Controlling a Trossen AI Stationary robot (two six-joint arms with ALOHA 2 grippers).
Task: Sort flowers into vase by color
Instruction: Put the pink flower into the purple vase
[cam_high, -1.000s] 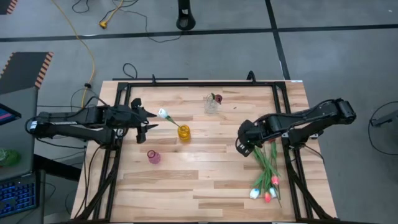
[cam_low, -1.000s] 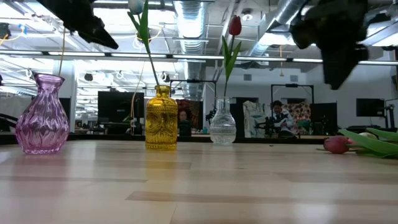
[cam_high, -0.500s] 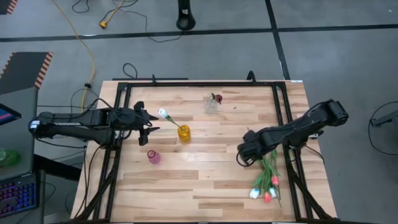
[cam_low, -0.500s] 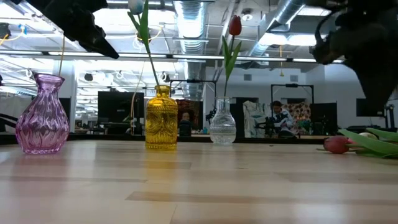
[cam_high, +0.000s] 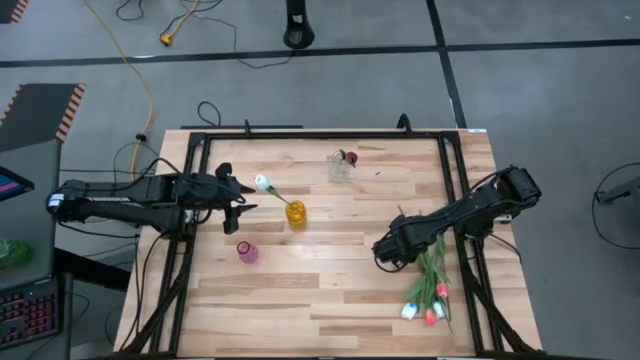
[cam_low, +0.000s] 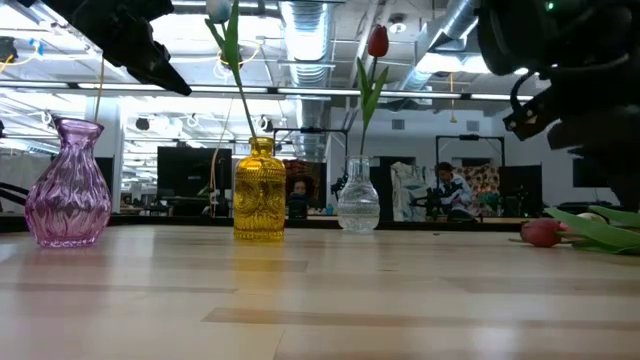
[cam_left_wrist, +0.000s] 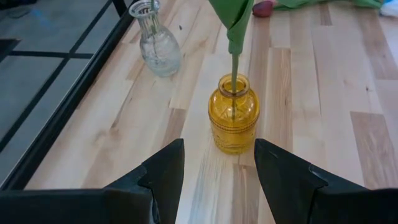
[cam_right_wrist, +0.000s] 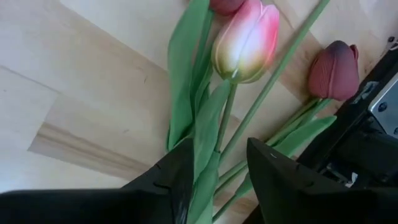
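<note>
On the left side of the light wooden plank table (cam_high: 330, 290), the left gripper (cam_high: 240, 196) hangs in the air with its jaws apart and nothing between them. It points toward the small yellow glass vase (cam_high: 296, 213), which stands a little apart from it. In this vase stands a white tulip with a long green stem (cam_high: 264, 184), and its head leans toward the left gripper. In front of these two, nearer the front edge of the table, stands the small pink ribbed glass vase (cam_high: 247, 252), and no flower is in it. Farther back, near the middle of the table, there is the small clear glass vase (cam_high: 340, 168), which holds one dark red tulip (cam_high: 350, 158).

On the right side, the right gripper (cam_high: 387, 253) is low over the table, at the stem end of the loose bunch of tulips (cam_high: 430, 280) that lies flat on the wood. Its jaws are apart, with green stems and leaves between them, but they do not yet clamp any stem. In the right wrist view, a pink and white tulip head (cam_right_wrist: 247, 40) and a dark red tulip head (cam_right_wrist: 334, 70) lie just ahead of the jaws. The heads of the bunch point to the front edge of the table.
</note>
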